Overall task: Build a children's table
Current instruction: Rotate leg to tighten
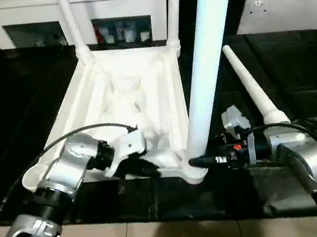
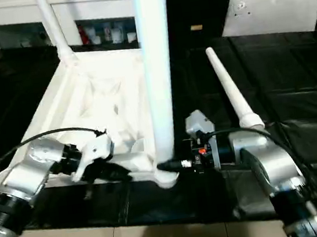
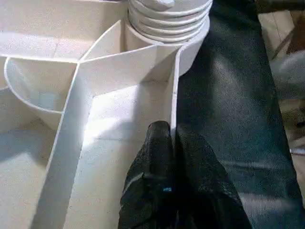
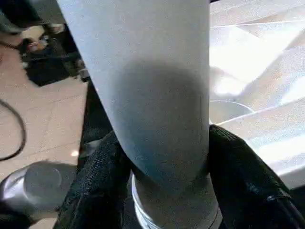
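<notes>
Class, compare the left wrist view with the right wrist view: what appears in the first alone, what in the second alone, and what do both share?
Left wrist alone: the left gripper, shut on the tabletop's rim, with the inner ribs and the black work table beside it.

Right wrist alone: the right gripper, its fingers on either side of the upright leg, and the tan floor.

Both: the white tabletop and the threaded foot of that leg in its corner socket.
</notes>
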Controlling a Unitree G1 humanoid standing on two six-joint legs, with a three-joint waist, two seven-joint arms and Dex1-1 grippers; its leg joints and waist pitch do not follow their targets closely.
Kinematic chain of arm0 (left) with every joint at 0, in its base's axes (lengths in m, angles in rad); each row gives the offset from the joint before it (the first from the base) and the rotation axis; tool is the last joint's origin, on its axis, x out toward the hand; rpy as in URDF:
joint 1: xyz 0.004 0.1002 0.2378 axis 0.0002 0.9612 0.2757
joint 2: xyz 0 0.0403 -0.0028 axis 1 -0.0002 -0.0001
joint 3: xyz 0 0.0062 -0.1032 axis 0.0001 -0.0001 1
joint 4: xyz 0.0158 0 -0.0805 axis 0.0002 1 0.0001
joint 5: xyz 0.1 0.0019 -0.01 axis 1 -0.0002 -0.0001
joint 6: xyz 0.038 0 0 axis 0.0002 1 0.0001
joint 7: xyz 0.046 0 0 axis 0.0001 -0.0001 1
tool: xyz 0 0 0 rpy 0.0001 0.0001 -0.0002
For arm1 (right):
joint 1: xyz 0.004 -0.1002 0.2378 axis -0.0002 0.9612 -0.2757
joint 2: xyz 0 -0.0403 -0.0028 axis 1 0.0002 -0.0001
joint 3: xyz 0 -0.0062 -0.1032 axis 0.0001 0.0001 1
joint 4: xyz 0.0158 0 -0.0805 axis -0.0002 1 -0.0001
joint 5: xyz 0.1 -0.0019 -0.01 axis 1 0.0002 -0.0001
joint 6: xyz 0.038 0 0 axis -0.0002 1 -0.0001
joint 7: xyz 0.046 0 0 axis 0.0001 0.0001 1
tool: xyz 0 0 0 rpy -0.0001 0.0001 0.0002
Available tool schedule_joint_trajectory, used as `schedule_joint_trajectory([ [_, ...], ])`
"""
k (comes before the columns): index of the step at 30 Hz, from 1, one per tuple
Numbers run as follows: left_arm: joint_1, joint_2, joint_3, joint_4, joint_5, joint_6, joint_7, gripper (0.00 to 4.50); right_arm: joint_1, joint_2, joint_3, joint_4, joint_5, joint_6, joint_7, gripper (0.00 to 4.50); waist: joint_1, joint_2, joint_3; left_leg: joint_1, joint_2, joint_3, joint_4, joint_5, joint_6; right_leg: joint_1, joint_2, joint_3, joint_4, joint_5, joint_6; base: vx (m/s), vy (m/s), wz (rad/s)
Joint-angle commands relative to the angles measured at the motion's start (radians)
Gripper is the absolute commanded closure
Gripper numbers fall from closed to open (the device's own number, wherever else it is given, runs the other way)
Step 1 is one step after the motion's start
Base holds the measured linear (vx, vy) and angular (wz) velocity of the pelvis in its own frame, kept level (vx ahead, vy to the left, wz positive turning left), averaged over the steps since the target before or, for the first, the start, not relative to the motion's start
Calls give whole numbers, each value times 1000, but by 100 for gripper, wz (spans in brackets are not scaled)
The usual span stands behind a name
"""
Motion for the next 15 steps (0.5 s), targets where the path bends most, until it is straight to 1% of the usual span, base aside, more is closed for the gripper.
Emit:
schedule_joint_trajectory([
  [1,-10,-43,12,-24,-17,34,82,450,8,38,57,-32,17,27,-20,246,-8,-3,-41,15,65,-31,-80,-288,19,32,-109,65,-111,-463,-143,0,0,0],
  [2,-5,-88,43,-55,-21,99,172,450,30,101,55,-38,-23,35,-146,246,-17,-1,-38,15,67,-33,-83,-298,7,32,-108,67,-114,-507,-116,0,0,0],
  [3,-4,-155,77,-81,-19,173,292,450,39,184,48,-26,-69,48,-297,246,-18,-1,-36,18,63,-33,-83,-303,8,27,-109,66,-119,-522,-114,0,0,0],
  [4,-3,-202,100,-98,-14,223,372,450,44,238,43,-19,-97,61,-396,248,-30,1,-33,15,65,-36,-86,-311,-13,25,-109,64,-115,-537,-120,0,0,0],
  [5,-9,-252,118,-106,-12,261,440,450,33,293,29,1,-108,70,-478,248,-42,-5,-33,16,59,-42,-84,-331,-23,28,-112,55,-123,-593,-98,0,0,0],
  [6,-9,-252,118,-106,-12,261,440,450,33,293,29,1,-108,70,-478,249,-48,-6,-34,13,55,-43,-84,-329,-21,30,-112,54,-126,-607,-88,0,0,0],
  [7,-21,-315,142,-109,-2,297,535,450,9,358,2,32,-120,83,-582,249,-57,-6,-34,9,53,-44,-85,-325,-9,33,-110,54,-130,-605,-73,0,0,0],
  [8,-30,-346,151,-105,4,304,581,450,-12,387,-10,59,-127,81,-629,250,-64,-2,-38,10,53,-41,-83,-311,0,29,-108,55,-129,-567,-82,0,0,0],
  [9,-39,-372,161,-95,7,305,622,450,-30,404,-18,82,-134,77,-661,250,-70,-1,-40,7,54,-42,-84,-291,9,33,-106,55,-127,-516,-97,0,0,0],
  [10,-48,-395,168,-88,15,306,663,450,-49,419,-18,103,-145,76,-690,250,-71,0,-41,6,55,-40,-84,-279,15,33,-105,56,-127,-487,-102,0,0,0],
  [11,-48,-397,168,-88,16,305,665,450,-51,419,-17,105,-147,76,-692,250,-73,-2,-41,6,53,-36,-83,-253,30,32,-101,59,-125,-430,-113,0,0,0],
  [12,-53,-407,165,-83,22,303,678,450,-65,424,-12,120,-160,72,-708,250,-71,-1,-42,7,53,-34,-82,-243,38,31,-101,61,-124,-408,-118,0,0,0],
  [13,-59,-414,158,-78,35,294,695,450,-83,438,-25,141,-156,70,-734,250,-71,-3,-44,3,52,-31,-81,-214,53,36,-101,64,-116,-360,-132,0,0,0],
  [14,-60,-417,148,-82,51,296,699,450,-93,455,-39,148,-155,66,-746,250,-71,-1,-45,2,53,-31,-81,-204,55,36,-101,64,-114,-345,-138,0,0,0],
  [15,-59,-418,143,-87,60,301,699,450,-97,466,-51,149,-153,60,-752,250,-72,-2,-47,2,54,-30,-80,-187,60,37,-99,63,-111,-315,-144,0,0,0],
])
